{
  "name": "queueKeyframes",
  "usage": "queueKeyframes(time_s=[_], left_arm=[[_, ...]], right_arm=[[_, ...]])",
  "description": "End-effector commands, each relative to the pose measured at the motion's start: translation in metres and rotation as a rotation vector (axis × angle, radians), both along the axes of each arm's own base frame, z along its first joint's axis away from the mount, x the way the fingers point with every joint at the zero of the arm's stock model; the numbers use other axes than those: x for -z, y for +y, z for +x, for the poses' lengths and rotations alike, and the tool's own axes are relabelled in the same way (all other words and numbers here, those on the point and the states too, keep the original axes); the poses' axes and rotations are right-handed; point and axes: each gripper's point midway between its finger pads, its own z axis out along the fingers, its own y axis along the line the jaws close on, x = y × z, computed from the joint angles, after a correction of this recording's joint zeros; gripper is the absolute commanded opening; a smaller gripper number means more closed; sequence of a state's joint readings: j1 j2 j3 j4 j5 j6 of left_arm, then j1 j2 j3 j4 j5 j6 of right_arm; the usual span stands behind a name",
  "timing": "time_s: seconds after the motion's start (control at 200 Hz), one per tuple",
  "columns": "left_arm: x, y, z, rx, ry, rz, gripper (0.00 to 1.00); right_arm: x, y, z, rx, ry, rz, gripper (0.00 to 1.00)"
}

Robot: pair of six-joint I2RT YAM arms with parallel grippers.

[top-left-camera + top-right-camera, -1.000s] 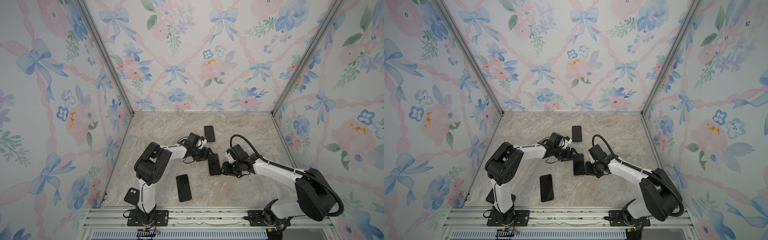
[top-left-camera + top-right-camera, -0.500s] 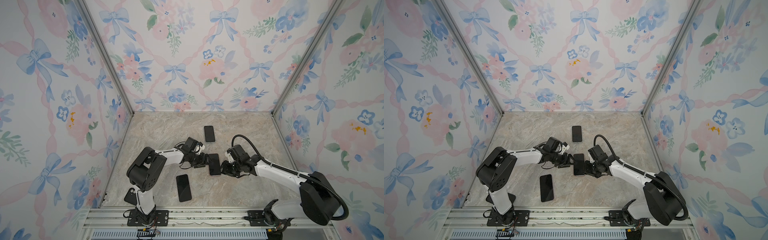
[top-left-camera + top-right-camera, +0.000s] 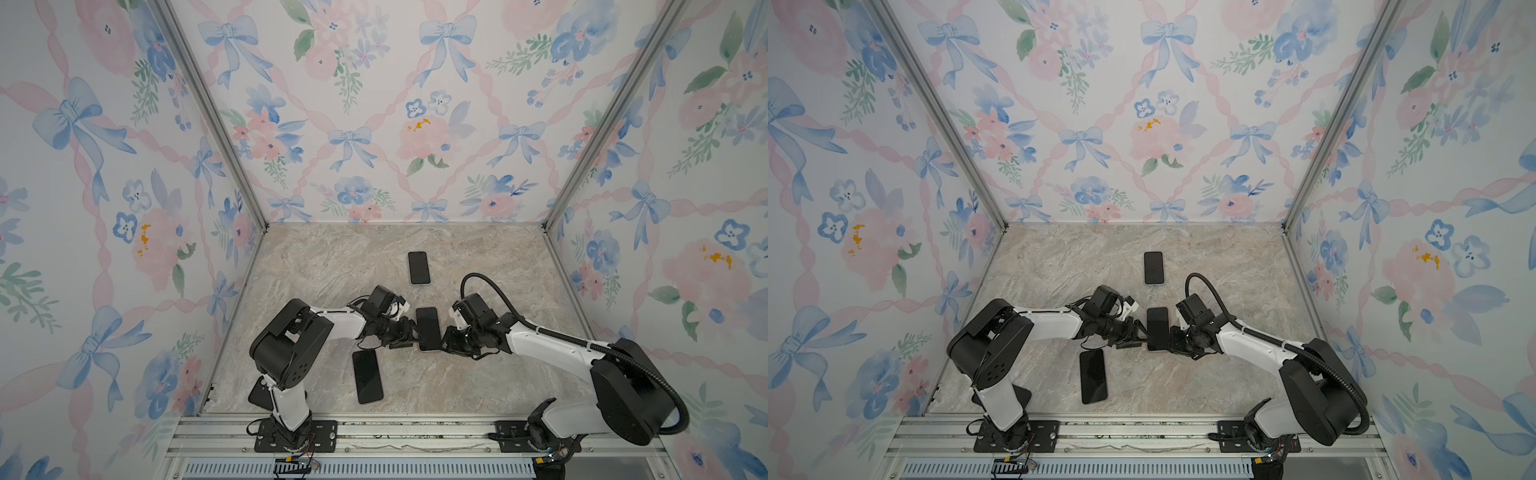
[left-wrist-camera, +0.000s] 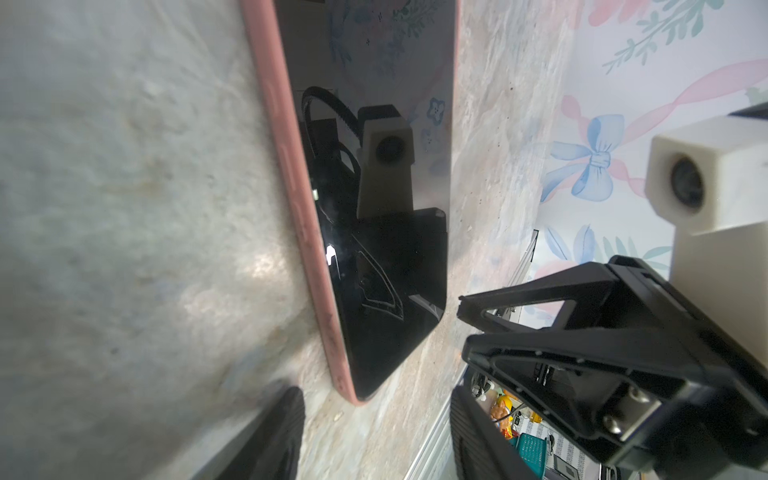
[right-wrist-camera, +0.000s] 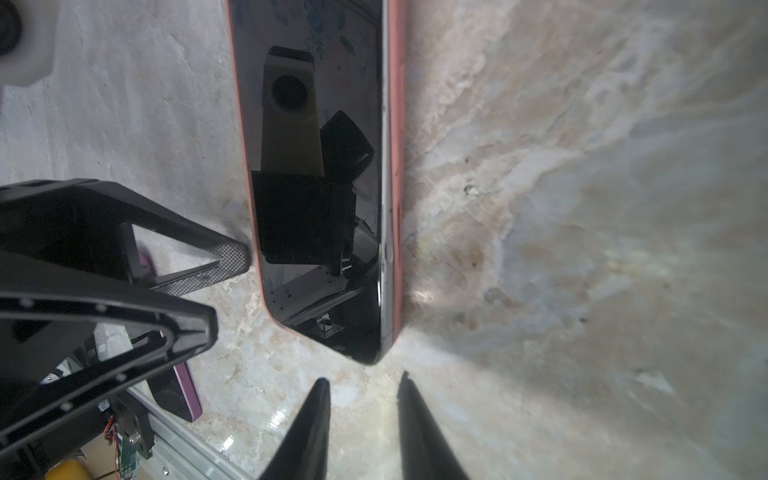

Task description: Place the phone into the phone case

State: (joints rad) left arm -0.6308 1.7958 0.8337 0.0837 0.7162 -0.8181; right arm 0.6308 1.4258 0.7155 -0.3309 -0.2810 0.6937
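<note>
Between 2 robot arms, on a marble-patterned table (image 3: 332, 266): a dark-screened phone (image 3: 428, 329), face up, flat, already sitting inside a pink case (image 4: 291, 174).

Flanked on both sides. Left tool (image 3: 409, 338) at 1 long edge of the case, right tool (image 3: 444, 344) at the opposite near corner. Probably placed this way to brace the case against sliding during a push from the other side.

In the right wrist view: left tool (image 5: 226, 291) open, fingers spread, nothing between them, 1 fingertip (image 5: 232, 253) touching or almost touching the case's long side. Looks like a stop, not a grasp.

Same view: right tool (image 5: 361, 399) parted only narrowly, empty, tips just short of the phone's nearest corner, not in contact. Narrow gap likely chosen for pinching or pressing a thin edge.

Along the long side nearer the right tool: a silvery strip of phone frame showing above the pink rim. Possibly an edge not fully seated; hard to tell for certain. If so, task nearly done, with 1 side left to press home.

Beyond both tools, well apart: a 2nd phone (image 3: 418, 268), flat on the table. Behind the left tool, toward that arm's base: a 3rd dark phone (image 3: 367, 376), untouched.
</note>
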Motion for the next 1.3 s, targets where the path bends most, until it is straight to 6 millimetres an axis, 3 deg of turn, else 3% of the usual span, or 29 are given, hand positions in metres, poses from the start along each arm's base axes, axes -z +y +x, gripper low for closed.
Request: queueKeyframes(time_s=[0.0,0.63,1.295], left_arm=[[0.007,-0.001,-0.004,0.007,0.021,-0.005,0.56],[0.015,-0.003,-0.002,0.014,0.028,-0.006,0.53],[0.018,-0.004,-0.002,0.014,0.031,-0.007,0.5]], right_arm=[[0.005,0.002,0.002,-0.016,-0.006,0.004,0.29],[0.018,0.003,0.001,-0.033,0.029,-0.004,0.11],[0.033,0.005,0.0,-0.032,0.055,-0.023,0.09]])
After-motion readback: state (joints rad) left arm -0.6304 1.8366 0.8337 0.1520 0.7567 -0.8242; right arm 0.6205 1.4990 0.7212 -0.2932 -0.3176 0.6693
